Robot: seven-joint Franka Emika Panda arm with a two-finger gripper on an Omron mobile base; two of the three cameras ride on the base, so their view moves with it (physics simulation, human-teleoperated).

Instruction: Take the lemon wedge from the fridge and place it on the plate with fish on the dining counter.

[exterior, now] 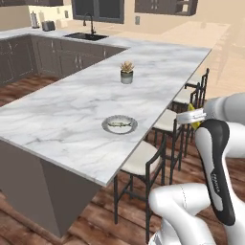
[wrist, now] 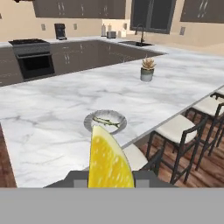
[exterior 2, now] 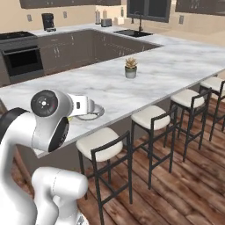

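Observation:
In the hand view a bright yellow lemon wedge (wrist: 109,159) stands close up between my fingertips (wrist: 78,178), and my gripper (wrist: 110,180) is shut on it. Beyond it, near the edge of the white marble dining counter (wrist: 52,127), lies the round grey plate (wrist: 93,119) with a slim fish (wrist: 106,121). From the left base view the plate (exterior: 119,124) is left of my gripper (exterior: 192,116), which hangs off the counter's edge above the stools with the yellow wedge (exterior: 193,118) in it. The fridge is out of view.
A small potted plant (exterior: 127,72) stands farther back on the counter. A row of stools (exterior 2: 151,117) with white seats lines the counter's near side. A sink (exterior: 86,36) and a stove (exterior 2: 21,55) sit on the far wall counters.

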